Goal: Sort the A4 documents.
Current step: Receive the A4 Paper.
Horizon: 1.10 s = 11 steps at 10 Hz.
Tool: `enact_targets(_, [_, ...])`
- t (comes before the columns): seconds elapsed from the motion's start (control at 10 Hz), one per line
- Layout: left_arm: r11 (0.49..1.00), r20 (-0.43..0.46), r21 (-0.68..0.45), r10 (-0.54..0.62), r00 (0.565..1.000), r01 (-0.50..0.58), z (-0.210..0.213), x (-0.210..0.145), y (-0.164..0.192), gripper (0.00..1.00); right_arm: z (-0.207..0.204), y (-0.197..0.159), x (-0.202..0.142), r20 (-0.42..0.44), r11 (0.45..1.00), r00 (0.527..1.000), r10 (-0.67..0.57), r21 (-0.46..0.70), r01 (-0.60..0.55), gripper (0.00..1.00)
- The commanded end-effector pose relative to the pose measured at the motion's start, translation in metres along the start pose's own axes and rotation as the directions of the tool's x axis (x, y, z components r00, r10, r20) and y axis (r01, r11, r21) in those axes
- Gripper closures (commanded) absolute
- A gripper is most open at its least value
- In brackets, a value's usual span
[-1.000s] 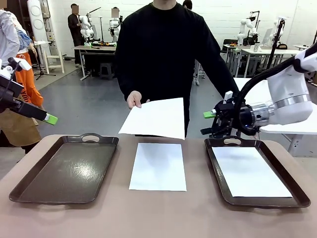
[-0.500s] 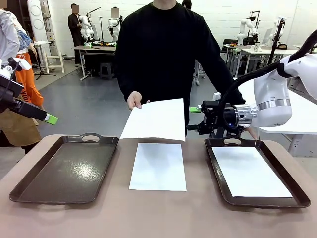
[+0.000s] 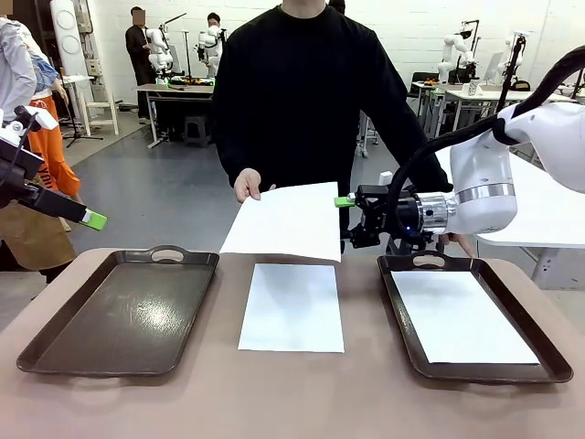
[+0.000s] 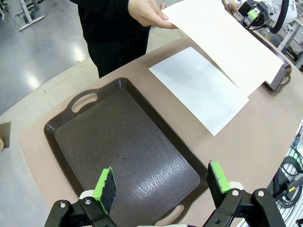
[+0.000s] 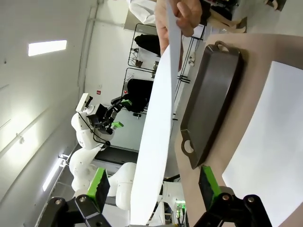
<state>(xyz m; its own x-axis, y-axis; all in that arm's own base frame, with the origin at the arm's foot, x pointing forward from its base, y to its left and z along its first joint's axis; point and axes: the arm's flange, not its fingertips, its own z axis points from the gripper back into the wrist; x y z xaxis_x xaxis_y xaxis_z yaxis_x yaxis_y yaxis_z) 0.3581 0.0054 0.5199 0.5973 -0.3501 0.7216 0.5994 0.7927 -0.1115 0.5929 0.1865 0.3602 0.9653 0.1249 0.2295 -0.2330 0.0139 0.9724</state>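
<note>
Sheets of blank white A4 paper are sitting in three places. The raised sheet [image 3: 285, 219] is hanging in the air over the far edge of the bench [image 3: 292, 402], with the person's hand [image 3: 248, 184] pinching its far left corner. The middle sheet [image 3: 292, 306] is lying flat on the bench between the two dark brown trays, just below the raised one. The third sheet [image 3: 462, 317] is lying flat inside the right tray [image 3: 397, 311], leaving a dark margin showing all round it. The left tray [image 3: 119, 311] is lying beside the middle sheet, apart from it, its glossy floor catching the light. The right end effector [image 3: 350, 222] is reaching in sideways above the right tray's far handle, its jaws standing wide, one green pad right at the raised sheet's near right edge. Its wrist view is showing that sheet [image 5: 158, 132] edge-on in the gap between the two pads, touching neither. The left end effector [image 4: 162, 182] is hovering high over the near end of the left tray with its jaws spread wide and gripping nothing, well apart from all three sheets.
</note>
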Motion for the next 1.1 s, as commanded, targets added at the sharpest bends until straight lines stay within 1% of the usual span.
enact_targets(0.0, [1.0,0.008,-0.01,0.001,1.0,-0.001,-0.001,-0.001,0.002,0.0,-0.012,-0.001,0.014,0.035,0.999,0.999,-0.034,0.036,0.033,0.0])
enact_targets(0.3, [1.0,0.008,-0.01,0.001,1.0,-0.001,-0.001,-0.001,0.002,0.0,-0.025,-0.001,0.014,0.028,0.997,0.998,-0.056,0.057,0.054,0.0])
enact_targets(0.5, [1.0,0.008,-0.01,0.001,1.0,-0.001,-0.001,-0.001,0.002,0.0,-0.032,-0.002,0.013,0.023,0.998,0.998,-0.051,0.05,0.05,0.0])
enact_targets(0.6, [1.0,0.008,-0.01,0.001,1.0,-0.001,-0.001,-0.001,0.002,0.0,-0.035,-0.004,0.011,0.016,0.998,0.999,-0.043,0.046,0.042,0.03])
enact_targets(0.7, [1.0,0.008,-0.01,0.001,1.0,-0.001,-0.001,-0.001,0.002,0.0,-0.037,-0.006,0.009,0.008,0.998,0.999,-0.041,0.04,0.041,0.17])
enact_targets(0.8, [1.0,0.008,-0.01,0.001,1.0,-0.001,-0.001,-0.001,0.002,0.0,-0.038,-0.008,0.008,0.008,0.998,0.999,-0.046,0.036,0.046,0.17])
enact_targets(0.9, [1.0,0.008,-0.01,0.001,1.0,-0.001,-0.001,-0.001,0.002,0.0,-0.037,-0.009,0.007,0.012,0.998,0.999,-0.049,0.036,0.049,0.34])
enact_targets(1.0, [1.0,0.008,-0.01,0.001,1.0,-0.001,-0.001,-0.001,0.002,0.0,-0.038,-0.009,0.008,0.016,0.998,0.999,-0.047,0.036,0.046,0.24])
